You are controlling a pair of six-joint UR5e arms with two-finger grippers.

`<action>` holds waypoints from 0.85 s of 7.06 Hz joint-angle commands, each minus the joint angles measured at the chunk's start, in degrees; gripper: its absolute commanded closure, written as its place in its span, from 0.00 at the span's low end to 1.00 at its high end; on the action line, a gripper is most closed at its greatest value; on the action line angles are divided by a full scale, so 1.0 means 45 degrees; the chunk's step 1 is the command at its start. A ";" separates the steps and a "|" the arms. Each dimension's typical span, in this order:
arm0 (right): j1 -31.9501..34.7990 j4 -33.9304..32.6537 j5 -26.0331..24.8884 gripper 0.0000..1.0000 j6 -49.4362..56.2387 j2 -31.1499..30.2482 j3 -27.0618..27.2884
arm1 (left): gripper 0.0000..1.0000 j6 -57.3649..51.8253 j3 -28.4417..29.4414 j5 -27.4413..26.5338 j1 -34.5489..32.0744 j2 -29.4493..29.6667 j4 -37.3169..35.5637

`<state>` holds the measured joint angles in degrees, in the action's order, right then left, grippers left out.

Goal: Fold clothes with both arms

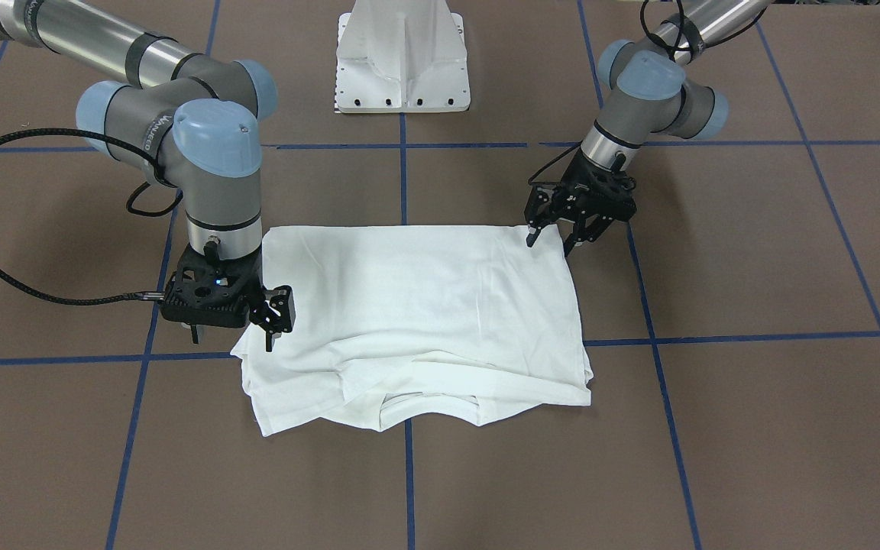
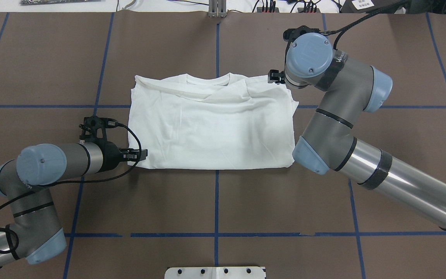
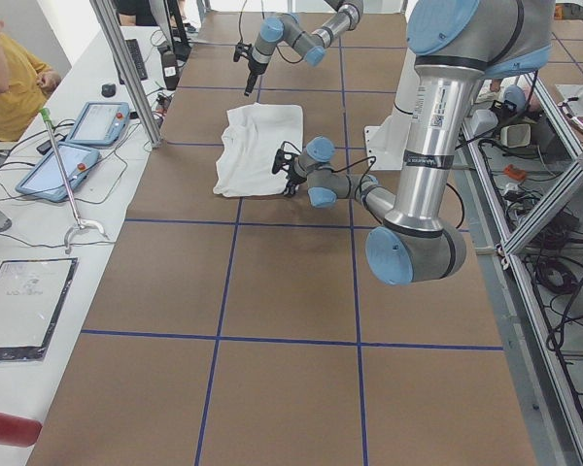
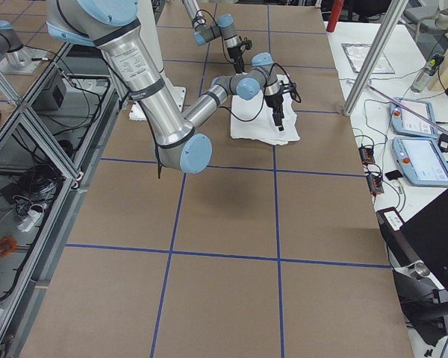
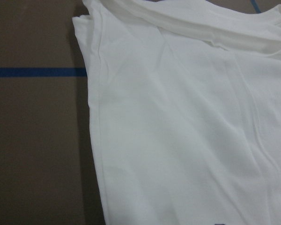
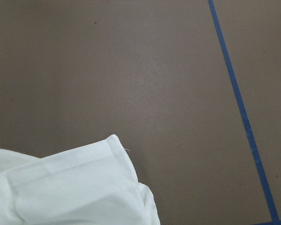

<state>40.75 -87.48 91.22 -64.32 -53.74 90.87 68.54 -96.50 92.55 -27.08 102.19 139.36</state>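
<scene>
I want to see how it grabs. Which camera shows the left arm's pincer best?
Front-facing: the left pincer shows both fingers spread at the shirt's corner. Overhead shows it side-on, the side views show it tiny, and its wrist camera shows cloth and board.

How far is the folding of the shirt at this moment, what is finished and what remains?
Done: the T-shirt lies as a flat rectangle, no sleeve sticking out. In hand: no cloth looks lifted; the left gripper is open at a corner near the robot, the right gripper stands at the opposite far corner. Left: probably one more fold; the collar edge is uneven.
</scene>
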 commanded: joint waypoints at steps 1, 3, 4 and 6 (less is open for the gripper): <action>-0.0013 0.0007 -0.0017 0.00 -0.0003 -0.0011 0.0001 | 1.00 0.0082 -0.0039 -0.0079 0.0119 -0.0033 -0.0012; -0.0032 0.0007 -0.0017 0.00 -0.0003 0.0008 0.0001 | 1.00 0.0005 -0.0349 -0.0235 0.0061 -0.0285 -0.0070; -0.0033 0.0007 0.0002 0.00 -0.0003 0.0009 -0.0018 | 1.00 -0.0267 -0.0854 -0.0158 -0.0094 -0.0771 -0.0361; -0.0033 0.0007 0.0002 0.00 0.0093 0.0009 -0.0038 | 1.00 -0.2619 -0.0705 -0.0177 -0.2135 -0.0737 -0.1064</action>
<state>40.61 -87.45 91.22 -64.24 -53.70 90.74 62.81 -99.95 91.75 -31.48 99.01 136.23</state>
